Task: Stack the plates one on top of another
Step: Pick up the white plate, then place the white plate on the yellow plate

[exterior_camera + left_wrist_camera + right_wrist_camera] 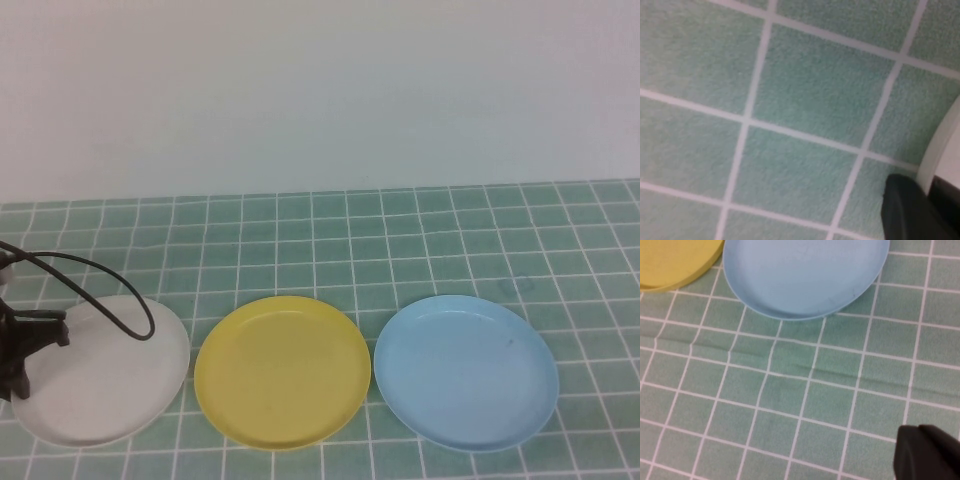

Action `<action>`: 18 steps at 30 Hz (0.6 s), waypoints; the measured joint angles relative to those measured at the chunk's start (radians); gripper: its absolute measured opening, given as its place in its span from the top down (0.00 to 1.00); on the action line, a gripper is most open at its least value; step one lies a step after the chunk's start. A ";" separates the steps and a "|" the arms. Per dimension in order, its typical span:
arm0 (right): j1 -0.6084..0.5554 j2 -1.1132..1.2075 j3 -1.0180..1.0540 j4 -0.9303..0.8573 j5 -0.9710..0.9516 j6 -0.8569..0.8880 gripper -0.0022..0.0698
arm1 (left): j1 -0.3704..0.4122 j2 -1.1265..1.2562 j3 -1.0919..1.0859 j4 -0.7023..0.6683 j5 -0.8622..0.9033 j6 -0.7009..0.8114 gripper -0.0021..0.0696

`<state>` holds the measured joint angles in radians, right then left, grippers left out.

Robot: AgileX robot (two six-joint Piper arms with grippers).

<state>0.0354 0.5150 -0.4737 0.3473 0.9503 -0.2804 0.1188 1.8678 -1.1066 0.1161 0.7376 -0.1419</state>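
Three plates lie in a row on a green checked cloth [420,215], none stacked. Taking the yellow plate [282,371] as the landmark: the white plate [110,385] lies just beside it on the robot's left, with a narrow strip of cloth between their rims, and the light blue plate [466,371] lies just beside it on the robot's right, also apart from it.

The left gripper [22,350] is at the far edge of the white plate, the side away from the yellow plate, with a black cable [95,280] looping over that plate. In the left wrist view a dark fingertip [912,210] sits against the white rim; the jaws are nearly shut; whether they are still closing cannot be told.

The right gripper [927,455] shows only as a dark corner in its own wrist view, over bare cloth, well apart from the light blue plate and farther still from the yellow one. Its jaws are shut on nothing.
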 joint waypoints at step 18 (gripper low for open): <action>0.000 0.000 0.000 0.004 -0.062 0.000 0.97 | 0.000 -0.231 -0.271 -0.275 0.216 0.258 0.96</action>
<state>0.0354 0.5150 -0.4737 0.3513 0.8887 -0.2804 0.1188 1.6370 -1.3774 -0.1587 0.9539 0.1158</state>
